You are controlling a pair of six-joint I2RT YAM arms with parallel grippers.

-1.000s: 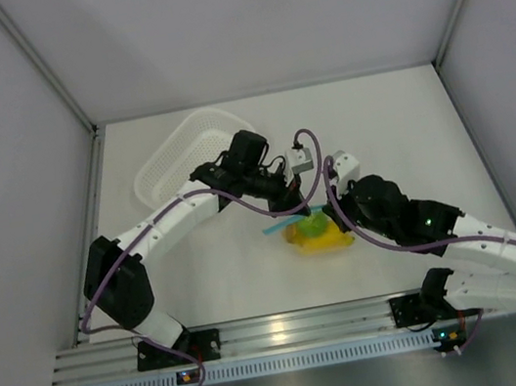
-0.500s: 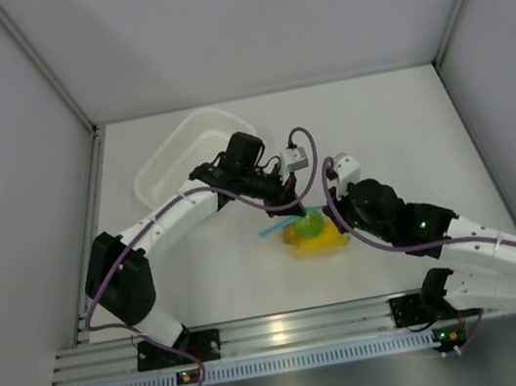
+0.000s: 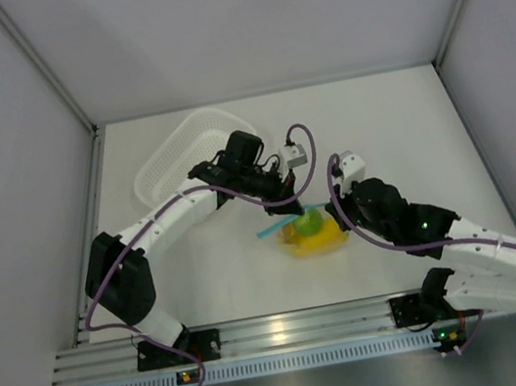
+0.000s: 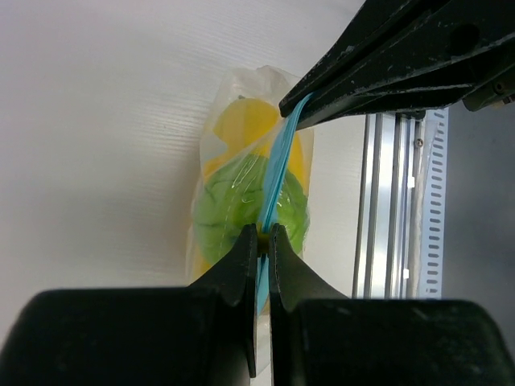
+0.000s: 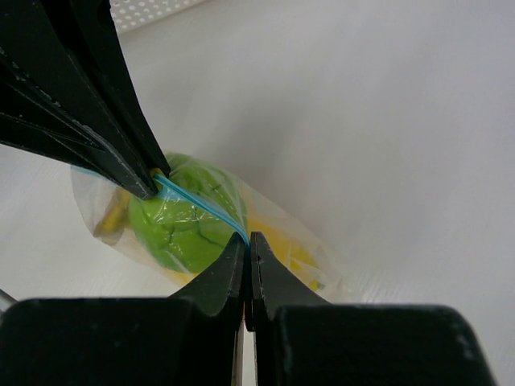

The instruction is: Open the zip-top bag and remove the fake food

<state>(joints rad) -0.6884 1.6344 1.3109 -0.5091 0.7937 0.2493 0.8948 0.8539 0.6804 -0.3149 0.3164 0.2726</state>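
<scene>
The zip-top bag (image 3: 313,234) hangs just above the table's middle, held by its light blue zip strip (image 4: 278,165). A green ball-like fruit (image 4: 233,205) and yellow fruit (image 4: 249,121) show through the clear plastic; I cannot tell the banana from the oval fruit. My left gripper (image 4: 263,233) is shut on the middle part of the strip. My right gripper (image 5: 247,239) is shut on one end, facing the left one. In the right wrist view the strip (image 5: 197,205) runs taut between the left fingers (image 5: 105,121) and my own. From above, both grippers (image 3: 291,209) (image 3: 333,216) meet over the bag.
A white perforated basket (image 3: 178,157) lies at the back left, just behind the left arm. The aluminium rail (image 3: 281,328) runs along the near edge. Grey walls close in the table on three sides.
Both grippers have kept hold of the zip strip. The left wrist has edged slightly back and the right wrist slightly right; the bag has barely moved.
</scene>
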